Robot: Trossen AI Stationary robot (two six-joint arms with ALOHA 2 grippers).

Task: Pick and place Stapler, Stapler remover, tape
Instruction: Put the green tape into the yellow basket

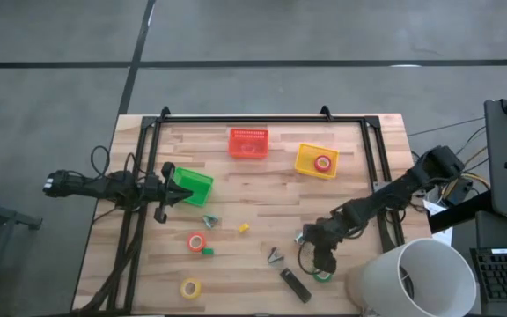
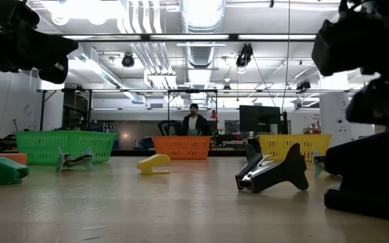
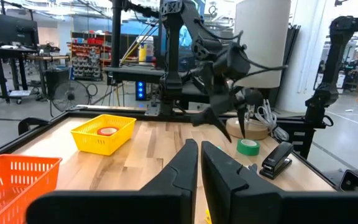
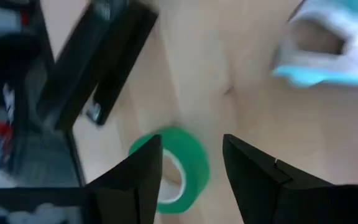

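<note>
A: Right, where is the right gripper point(image 1: 321, 262)?

B: Near the worktop's point(image 1: 262, 180) front right corner, pointing down over a green tape roll point(image 4: 174, 168). Its fingers point(image 4: 138, 174) stand apart, both still above the roll, not touching it. The roll lies flat on the wood.

A: And the stapler point(image 1: 295, 285)?

B: A black bar lying flat just beside that roll, close to the front edge.

A: Other tape?

B: A red roll point(image 1: 197, 241) and a yellow roll point(image 1: 190, 288) lie toward the front left. Another red roll point(image 1: 323, 163) sits inside the yellow basket point(image 1: 304, 161) near the back edge, with an orange basket point(image 1: 248, 143) beside it.

A: The left gripper point(image 1: 162, 191)?

B: It waits at the left edge, fingers point(image 3: 185, 165) closed on nothing, next to a green basket point(image 1: 192, 186).
</note>
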